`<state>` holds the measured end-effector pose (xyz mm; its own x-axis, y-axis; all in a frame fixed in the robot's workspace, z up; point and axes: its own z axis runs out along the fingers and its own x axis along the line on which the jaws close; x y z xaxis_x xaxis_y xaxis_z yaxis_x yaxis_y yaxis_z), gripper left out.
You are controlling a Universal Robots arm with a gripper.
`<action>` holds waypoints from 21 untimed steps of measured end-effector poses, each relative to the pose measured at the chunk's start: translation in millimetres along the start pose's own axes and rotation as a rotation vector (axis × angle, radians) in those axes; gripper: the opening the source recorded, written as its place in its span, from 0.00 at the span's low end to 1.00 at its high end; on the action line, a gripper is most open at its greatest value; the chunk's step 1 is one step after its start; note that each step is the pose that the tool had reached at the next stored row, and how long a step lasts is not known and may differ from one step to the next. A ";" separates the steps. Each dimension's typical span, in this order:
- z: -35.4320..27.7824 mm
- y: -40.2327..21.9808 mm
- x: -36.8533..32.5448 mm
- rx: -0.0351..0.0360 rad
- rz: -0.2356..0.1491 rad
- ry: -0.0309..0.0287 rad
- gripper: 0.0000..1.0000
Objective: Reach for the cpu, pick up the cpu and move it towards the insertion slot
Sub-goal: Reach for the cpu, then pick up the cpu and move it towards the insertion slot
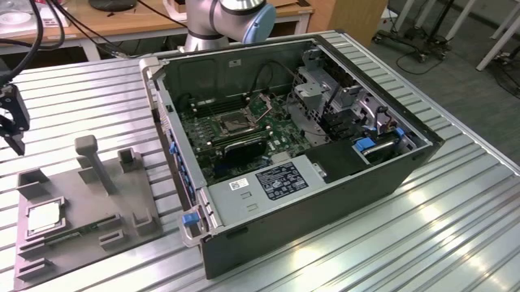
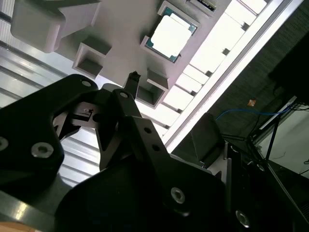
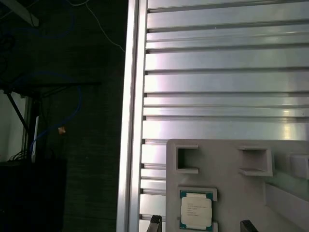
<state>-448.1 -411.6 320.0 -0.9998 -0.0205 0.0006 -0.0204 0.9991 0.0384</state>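
Observation:
The cpu [image 1: 45,216], a pale silvery square chip with a greenish rim, lies flat in a recess of the grey tray [image 1: 89,201] at the exterior view's left. It also shows in both wrist views, cpu [image 2: 171,36] and cpu [image 3: 195,211]. My gripper [image 1: 12,131] hangs at the exterior view's left edge, above the table and beyond the tray's far end, apart from the cpu. In the first wrist view its two dark fingertips [image 3: 155,221] stand apart, open and holding nothing. The insertion slot [image 1: 235,123] is the dark square socket on the green motherboard inside the open computer case.
The open computer case [image 1: 325,201] takes up the middle of the slatted metal table [image 1: 455,231]. Tall grey posts [image 1: 91,161] rise from the tray beside the cpu. A long green circuit stick [image 1: 69,236] lies in the tray. The table edge [image 3: 133,121] runs close to the tray.

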 end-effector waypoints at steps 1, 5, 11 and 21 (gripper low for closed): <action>1.7 -0.1 0.0 0.0000 0.000 0.0000 0.71; 8.9 -0.4 0.0 0.0000 0.000 0.0000 0.71; 15.8 -0.6 0.0 0.0000 0.000 0.0000 0.71; 27.4 -1.2 0.1 0.0000 0.000 -0.0001 0.71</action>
<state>-448.2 -411.7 292.6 -0.9998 -0.0204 0.0005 -0.0204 0.9991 0.0384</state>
